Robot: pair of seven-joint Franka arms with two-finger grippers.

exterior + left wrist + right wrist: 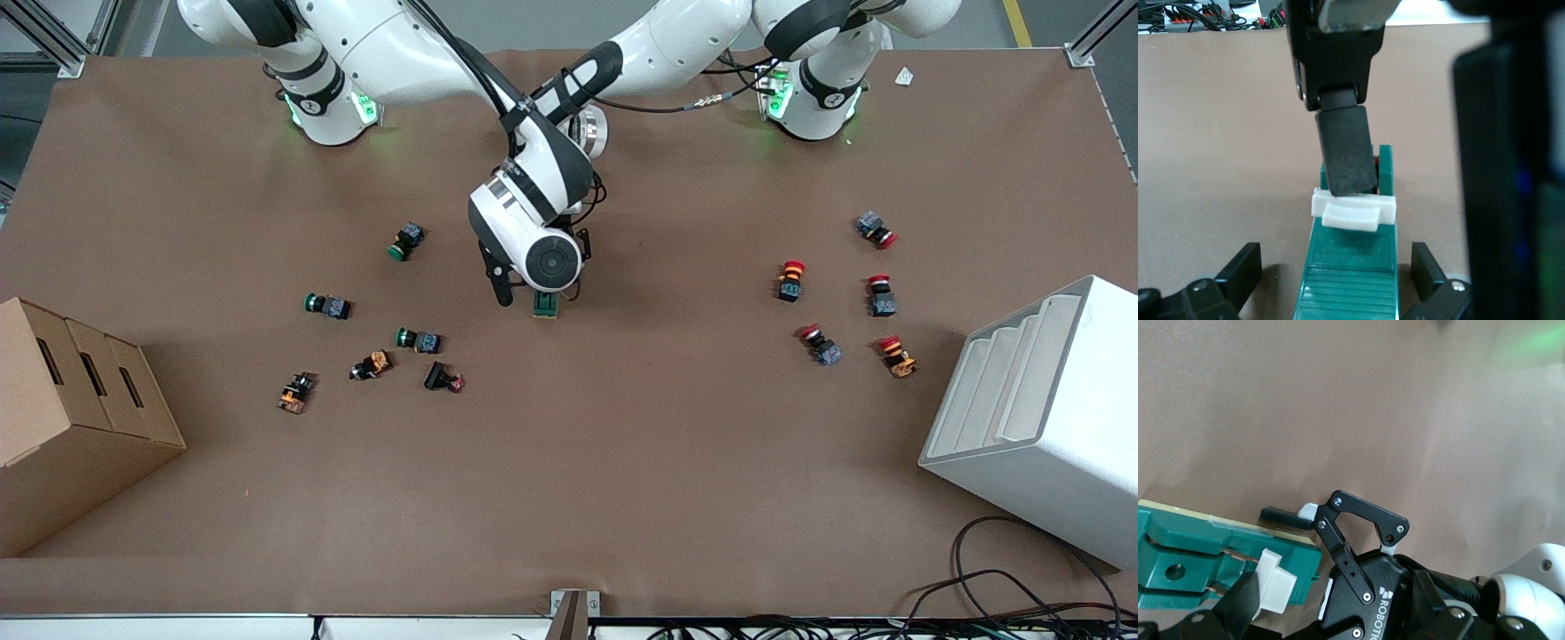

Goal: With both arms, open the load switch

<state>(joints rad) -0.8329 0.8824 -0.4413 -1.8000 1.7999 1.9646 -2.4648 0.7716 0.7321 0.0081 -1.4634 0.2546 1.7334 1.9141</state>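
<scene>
Dark green load switch [1358,267], white toggle [1353,212], brown table [622,462]

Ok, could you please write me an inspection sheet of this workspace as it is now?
Surface: brown table, flat.
Job's things: green switch lies mid-table; its white toggle sits across it.
Clutter: green buttons toward the right arm's end; red buttons toward the left arm's end; cardboard box; white rack.
Grippers: left gripper open, straddling the switch without touching it; right gripper at the toggle.
Cables: black cables by the rack, at the edge nearest the camera.
Surroundings: metal frame post at a corner.
</scene>
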